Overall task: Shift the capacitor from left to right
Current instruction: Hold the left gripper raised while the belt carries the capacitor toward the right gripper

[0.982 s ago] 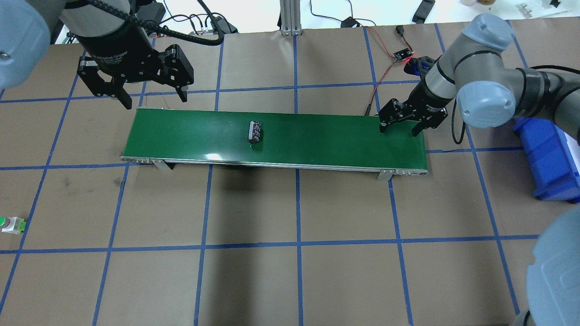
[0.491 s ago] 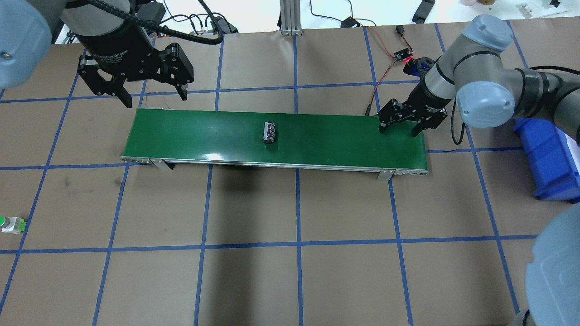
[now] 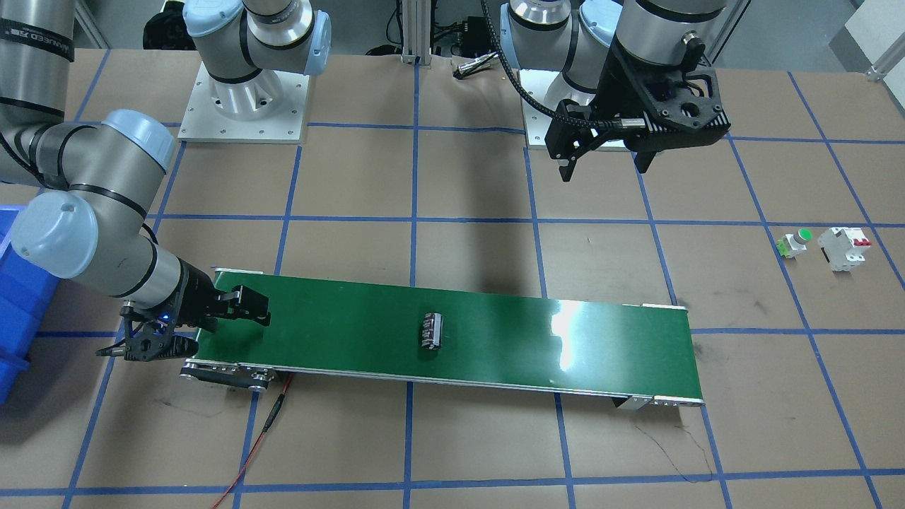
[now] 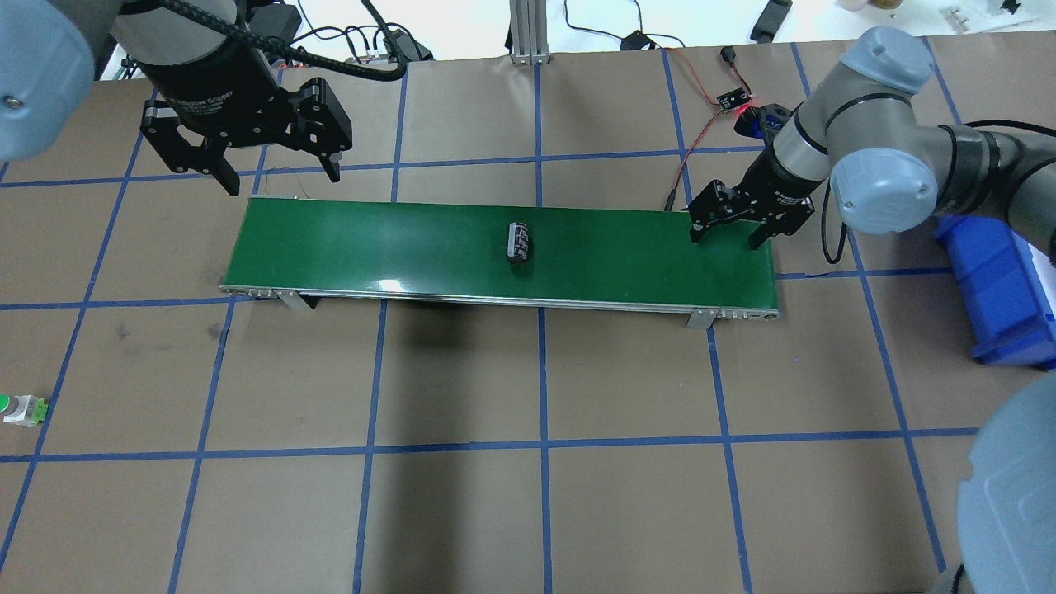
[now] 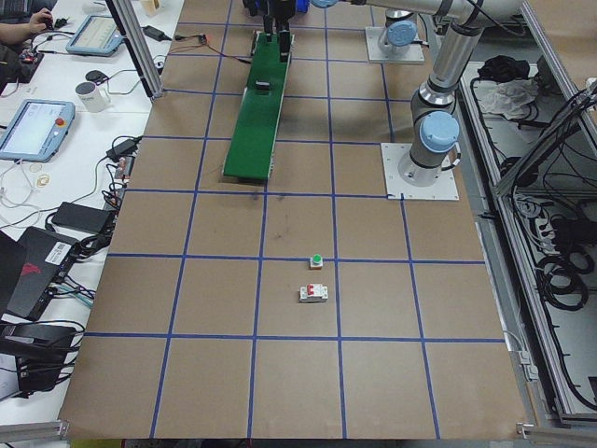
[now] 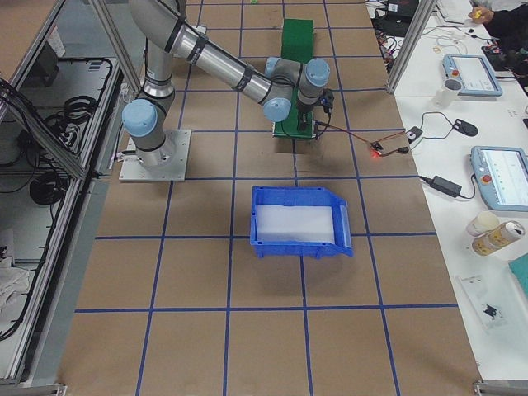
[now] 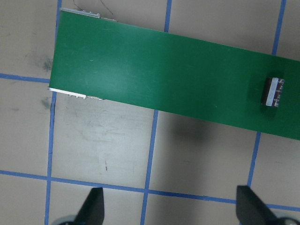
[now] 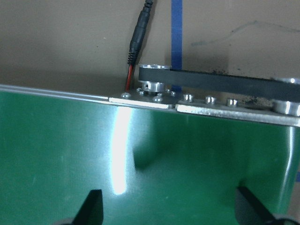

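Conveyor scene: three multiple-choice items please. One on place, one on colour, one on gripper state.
1. Where on the belt is the capacitor?
A. at its left end
B. near its middle
C. at its right end

2. What colour is the belt?
A. red
B. grey
C. green

3. How is the right gripper?
A. open and empty
B. shut on the capacitor
C. shut and empty

Answers:
1 B: the overhead view shows it lying about midway along the belt.
2 C: the surface is plainly green.
3 A: its jaws stand apart over the belt's right end, with nothing between them.
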